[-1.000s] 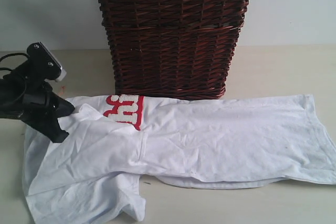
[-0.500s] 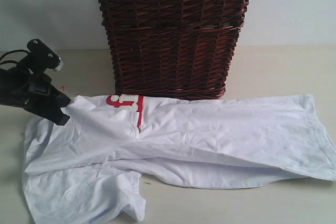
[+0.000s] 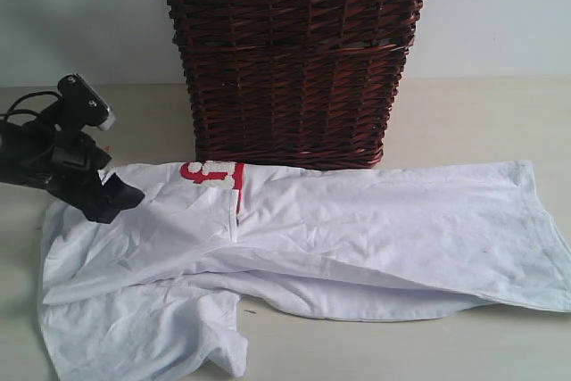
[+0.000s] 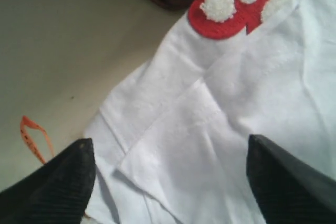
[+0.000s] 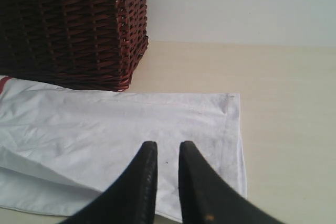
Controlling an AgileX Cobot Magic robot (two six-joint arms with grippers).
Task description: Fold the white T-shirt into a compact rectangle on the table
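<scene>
On the table [image 3: 464, 113], before one wicker basket [image 3: 294, 60], one white T-shirt [image 3: 357, 229] lies lengthwise left-to-right, neck end left. The left gripper [image 4: 168, 153] gapes released; the right gripper [image 5: 164, 153] is nearly clenched, empty.

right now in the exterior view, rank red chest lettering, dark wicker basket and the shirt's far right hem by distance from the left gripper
1. Red chest lettering, just right of the left gripper.
2. Dark wicker basket, behind the white T-shirt, centre.
3. Far right hem, opposite end.
</scene>
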